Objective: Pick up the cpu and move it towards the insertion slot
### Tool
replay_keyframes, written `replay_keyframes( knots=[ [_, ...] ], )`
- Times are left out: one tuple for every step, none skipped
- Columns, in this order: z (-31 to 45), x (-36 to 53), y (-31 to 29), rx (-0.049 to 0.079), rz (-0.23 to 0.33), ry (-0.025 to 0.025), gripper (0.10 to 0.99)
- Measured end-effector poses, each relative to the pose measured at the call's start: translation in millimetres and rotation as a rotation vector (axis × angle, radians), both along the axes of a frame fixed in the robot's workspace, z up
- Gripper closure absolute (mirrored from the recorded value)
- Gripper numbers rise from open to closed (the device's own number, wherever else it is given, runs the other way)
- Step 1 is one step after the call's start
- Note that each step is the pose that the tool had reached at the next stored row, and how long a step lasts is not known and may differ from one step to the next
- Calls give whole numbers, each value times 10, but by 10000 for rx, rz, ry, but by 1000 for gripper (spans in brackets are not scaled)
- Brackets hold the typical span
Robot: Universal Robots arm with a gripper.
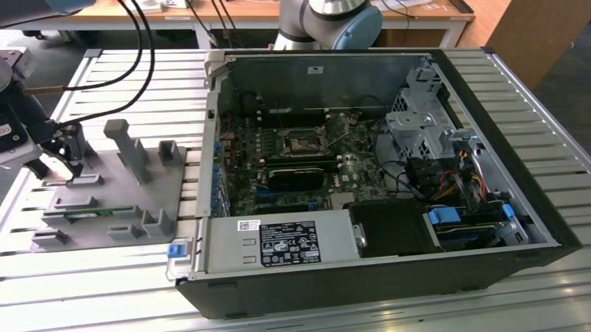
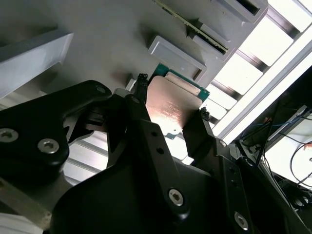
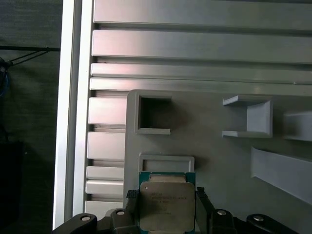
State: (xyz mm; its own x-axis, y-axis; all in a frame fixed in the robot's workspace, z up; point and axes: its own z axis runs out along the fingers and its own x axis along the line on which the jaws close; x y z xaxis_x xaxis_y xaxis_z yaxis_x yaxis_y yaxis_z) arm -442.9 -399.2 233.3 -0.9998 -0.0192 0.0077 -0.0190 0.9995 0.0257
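The claw (image 3: 166,196) is clamping the cpu (image 3: 167,208) by opposite edges, over the grey fixture (image 3: 219,161) near the counter (image 3: 195,41) edge.

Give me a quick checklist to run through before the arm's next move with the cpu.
1. The gripper shut on cpu, held at opposite edges: ok.
2. Cpu square in the grip, in both wrist views: ok.
3. Cpu lifted clear of tray: cannot tell.
4. Slot in sight inside the open case: ok.
5. Slot empty and unlatched: cannot tell.
6. Level path from tray to slot: likely not ok, the case wall stands between.
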Motion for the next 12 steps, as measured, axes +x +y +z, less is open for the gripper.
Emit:
replay_keyframes(
  knots=[
    [4, 0, 1, 0, 0, -1, 545],
    [9, -1, 1, 0, -1, 1, 545],
    [13, -1, 1, -1, -1, 1, 545],
    [17, 0, 1, 0, 0, 0, 545],
    [23, 0, 2, 0, 0, 1, 545],
    [28, -1, 2, -1, -1, 1, 545],
    [33, -1, 2, -1, -1, 1, 545],
    [39, -1, 2, -1, -1, 2, 545],
    [44, -1, 2, -1, -1, 2, 545],
    [48, -1, 2, 0, -1, 1, 545],
    [53, 0, 3, 0, -1, 0, 545],
    [57, 0, 3, 0, -1, 0, 545]
  ],
)
